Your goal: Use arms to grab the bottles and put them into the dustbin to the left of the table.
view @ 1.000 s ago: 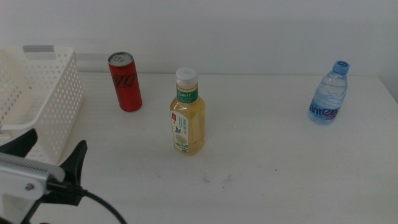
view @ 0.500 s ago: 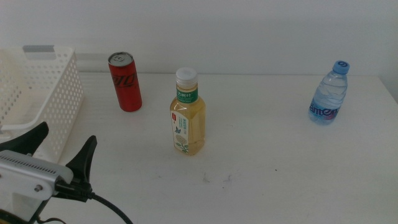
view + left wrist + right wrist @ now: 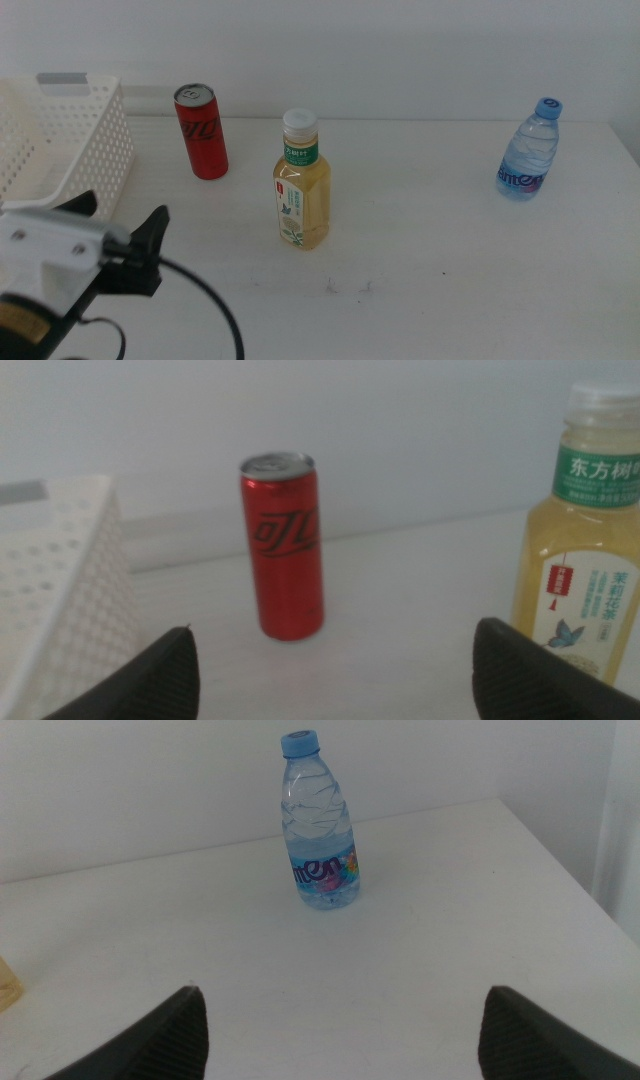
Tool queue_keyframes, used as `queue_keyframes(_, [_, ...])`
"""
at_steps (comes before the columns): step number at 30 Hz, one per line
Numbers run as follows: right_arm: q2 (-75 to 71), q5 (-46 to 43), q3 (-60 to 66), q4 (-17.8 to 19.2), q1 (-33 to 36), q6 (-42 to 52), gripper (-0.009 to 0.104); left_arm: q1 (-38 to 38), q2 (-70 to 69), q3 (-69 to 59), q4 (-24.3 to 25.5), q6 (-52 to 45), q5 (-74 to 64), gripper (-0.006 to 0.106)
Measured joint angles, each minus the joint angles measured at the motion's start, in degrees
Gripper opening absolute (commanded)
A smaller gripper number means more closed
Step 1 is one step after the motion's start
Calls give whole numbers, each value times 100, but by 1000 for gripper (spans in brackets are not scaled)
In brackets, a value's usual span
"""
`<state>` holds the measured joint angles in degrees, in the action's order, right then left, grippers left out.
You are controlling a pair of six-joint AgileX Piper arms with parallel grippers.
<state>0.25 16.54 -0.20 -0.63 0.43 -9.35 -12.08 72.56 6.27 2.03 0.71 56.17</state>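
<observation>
Left gripper (image 3: 122,215) at the near-left of the table (image 3: 420,270), jaws spread wide, holding nothing, just beside the dustbin (image 3: 75,150); its wrist view frames the red cola can (image 3: 283,546) between the jaws, tea bottle (image 3: 580,530) off to one side; right gripper (image 3: 340,1025) also spread and bare, facing the water bottle (image 3: 322,825) (upright, far right); all three containers stand on the table, well apart.

White left wrist block (image 3: 40,250); black cable (image 3: 205,300); dark tapered hand (image 3: 120,225) — two matte jaws
</observation>
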Motion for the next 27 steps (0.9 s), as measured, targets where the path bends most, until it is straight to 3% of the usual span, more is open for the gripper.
queue_keyframes(9, [0, 0, 0, 0, 0, 0, 85, 0, 113, 1225, 77, 54, -1421, 94])
queue_keyframes(27, [0, 0, 0, 0, 0, 0, 85, 83, 3245, 3398, -8, 291, -764, 94])
